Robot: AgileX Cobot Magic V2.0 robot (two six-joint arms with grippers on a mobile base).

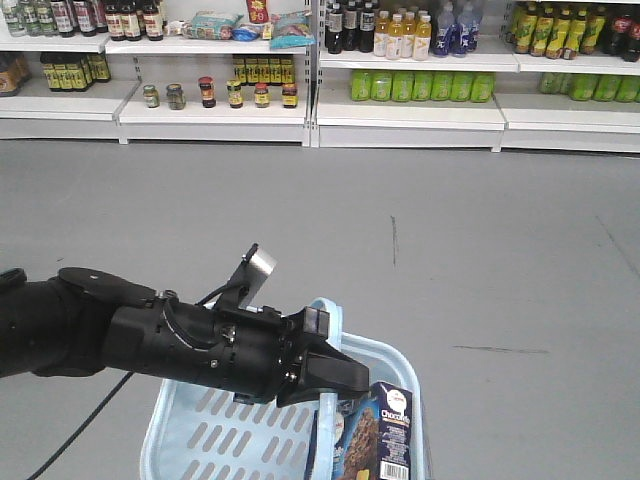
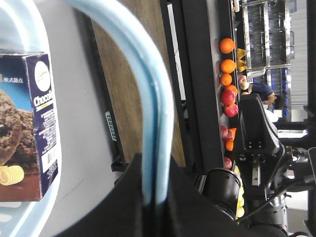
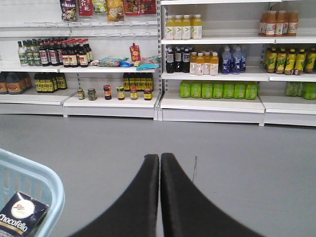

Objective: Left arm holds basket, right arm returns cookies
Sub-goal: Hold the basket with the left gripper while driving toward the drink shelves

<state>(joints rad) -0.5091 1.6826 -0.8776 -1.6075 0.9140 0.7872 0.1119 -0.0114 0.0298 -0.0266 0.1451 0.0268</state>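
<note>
My left gripper (image 1: 335, 378) is shut on the blue handle (image 1: 324, 432) of the light blue basket (image 1: 200, 432), which hangs low in the front view. In the left wrist view the handle (image 2: 150, 98) curves down between the closed jaws of the left gripper (image 2: 156, 170). The navy cookies carton (image 1: 380, 435) stands inside the basket against its right wall, and also shows as the cookies (image 2: 24, 123) in the left wrist view. My right gripper (image 3: 159, 158) is shut and empty, out over the floor to the right of the basket (image 3: 34, 180) and the cookies (image 3: 19, 218).
White store shelves (image 1: 410, 110) run along the far wall with green and yellow drink bottles (image 3: 217, 90), dark sauce bottles (image 3: 54, 54) and jars (image 1: 230, 95). Grey floor (image 1: 450, 250) lies between. A fruit display (image 2: 227, 79) and a black arm (image 2: 259, 133) show in the left wrist view.
</note>
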